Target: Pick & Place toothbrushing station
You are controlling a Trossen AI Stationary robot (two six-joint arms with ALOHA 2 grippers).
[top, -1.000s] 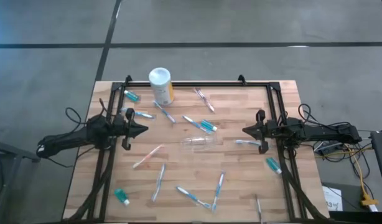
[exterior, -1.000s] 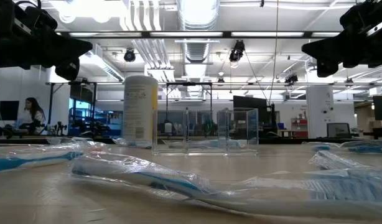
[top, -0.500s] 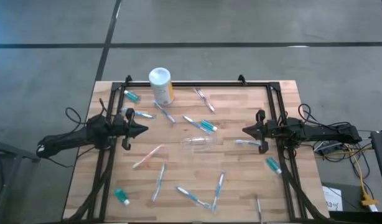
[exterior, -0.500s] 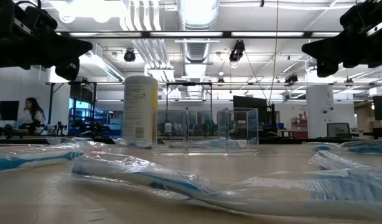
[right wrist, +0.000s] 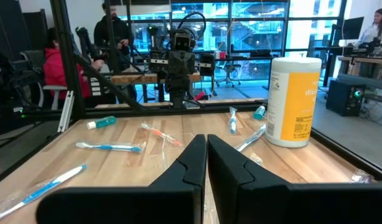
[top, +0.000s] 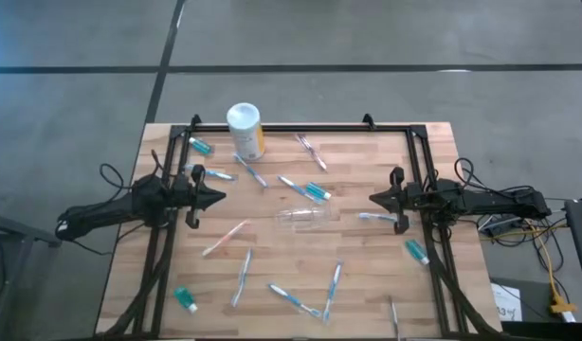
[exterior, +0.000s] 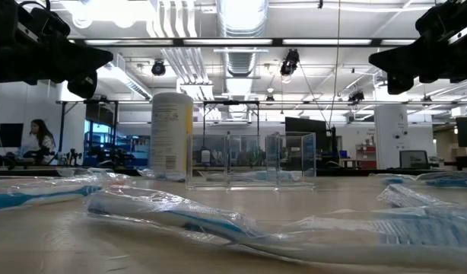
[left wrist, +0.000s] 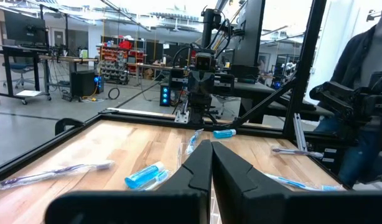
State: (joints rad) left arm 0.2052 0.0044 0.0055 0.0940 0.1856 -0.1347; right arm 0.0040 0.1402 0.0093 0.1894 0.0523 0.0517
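Observation:
The toothbrushing station, a see-through, colourless holder, rests on the wooden table near its middle; in the low view the holder shows beside the white canister. My left gripper hangs shut above the table's left side, pointing level toward the middle. My right gripper hangs shut above the right side, facing it. Each is well short of the holder and has nothing between its fingers. Their own wrist views show the left gripper and the right gripper with fingertips together.
A white canister with a yellow label stands at the far left. Several wrapped toothbrushes, such as one beside the holder, and small teal tubes lie scattered over the table. A black frame runs along the table's edges. People stand beyond the table.

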